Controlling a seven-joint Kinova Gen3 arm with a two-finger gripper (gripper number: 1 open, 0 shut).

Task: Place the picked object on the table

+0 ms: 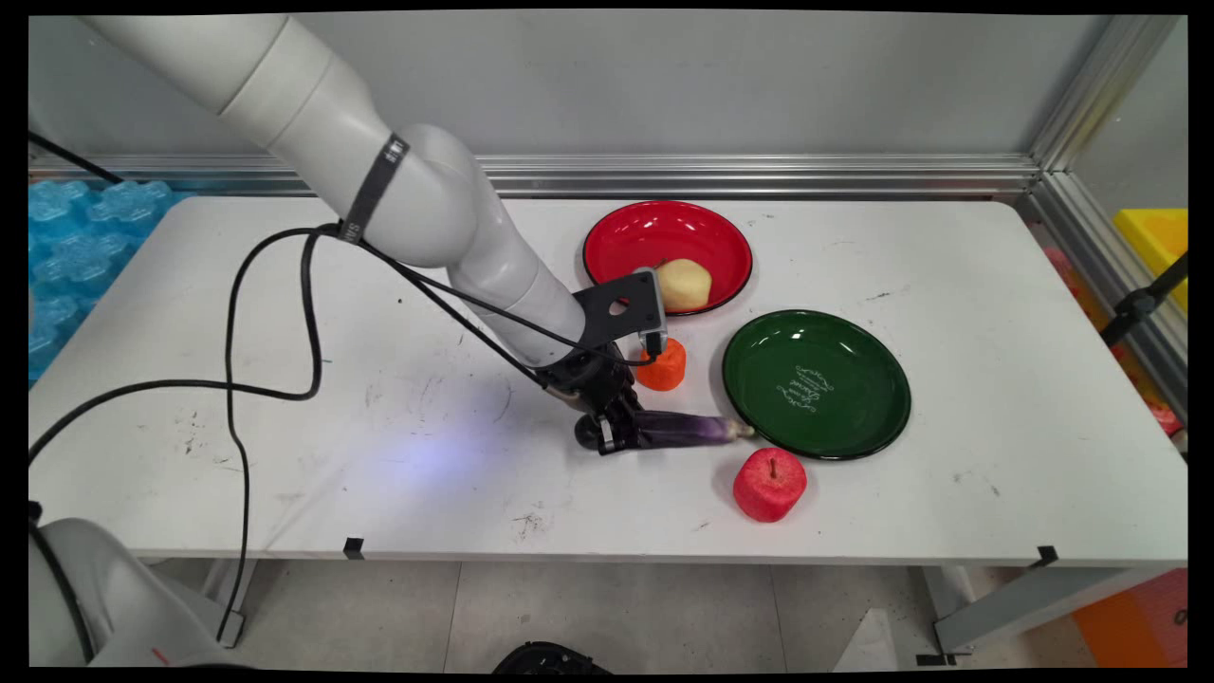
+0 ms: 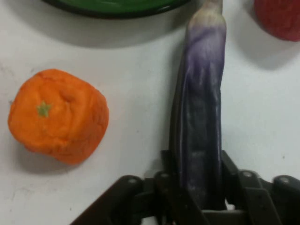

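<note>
We see the gripper low at the table, its fingers closed around the thick end of a purple eggplant. The hand view confirms it: the eggplant runs up between the two black fingers, squeezed on both sides. It lies flat on the white surface, pale stem end pointing at the green plate and just beside its rim. The gripped end shows past the black fingers in the main view.

An orange fruit sits just behind the gripper, partly covered by the hand's camera bracket. A red apple sits near the eggplant's tip, toward the near edge; the hand view shows only its corner. A yellowish fruit rests in the red plate, partly blocked by the bracket, so we can't make out its kind.
</note>
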